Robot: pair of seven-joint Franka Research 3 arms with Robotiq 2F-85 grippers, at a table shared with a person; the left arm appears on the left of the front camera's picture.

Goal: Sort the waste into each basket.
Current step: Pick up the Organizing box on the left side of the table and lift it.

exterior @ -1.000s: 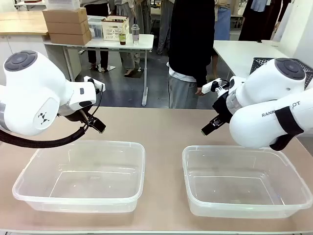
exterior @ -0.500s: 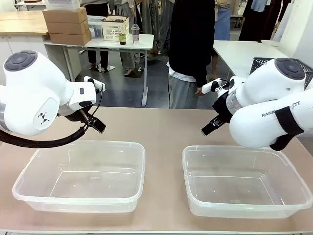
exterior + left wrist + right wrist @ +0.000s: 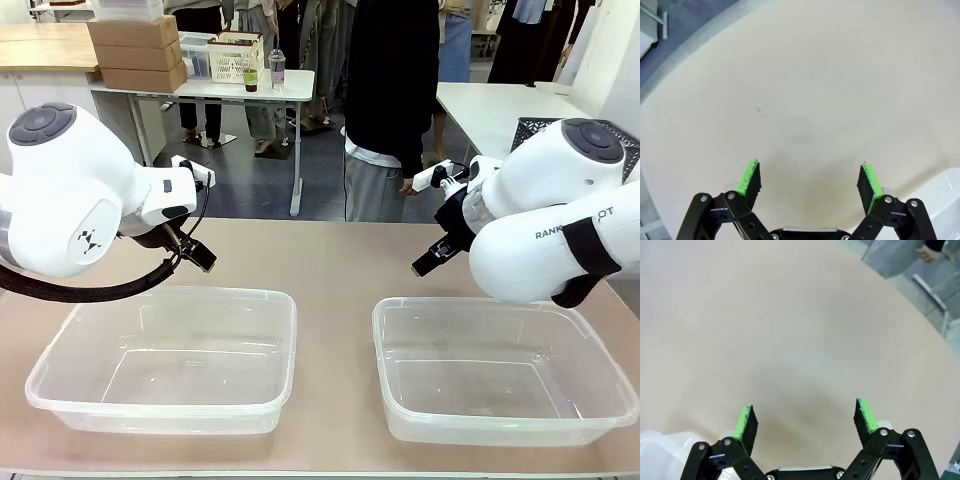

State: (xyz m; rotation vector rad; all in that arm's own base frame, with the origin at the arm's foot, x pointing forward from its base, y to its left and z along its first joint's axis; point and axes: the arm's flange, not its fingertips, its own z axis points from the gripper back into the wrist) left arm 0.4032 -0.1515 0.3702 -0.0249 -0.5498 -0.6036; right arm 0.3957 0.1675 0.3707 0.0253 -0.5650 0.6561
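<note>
Two clear plastic baskets stand side by side on the beige table, one at the left (image 3: 60, 352) and one at the right (image 3: 600, 345), both with nothing in them. The waste is out of view. My left gripper (image 3: 203, 257) hovers just behind the left basket's far rim, and my right gripper (image 3: 424, 264) hovers behind the right basket's far rim. In the left wrist view the left gripper (image 3: 810, 181) is open over bare tabletop. The right gripper (image 3: 804, 421) is likewise open over bare tabletop in the right wrist view.
A person in a dark top (image 3: 390, 80) stands at the table's far side, hands down. A dark lattice-walled basket (image 3: 530, 130) sits on a white table at the back right. Bare tabletop (image 3: 330, 260) lies between the arms.
</note>
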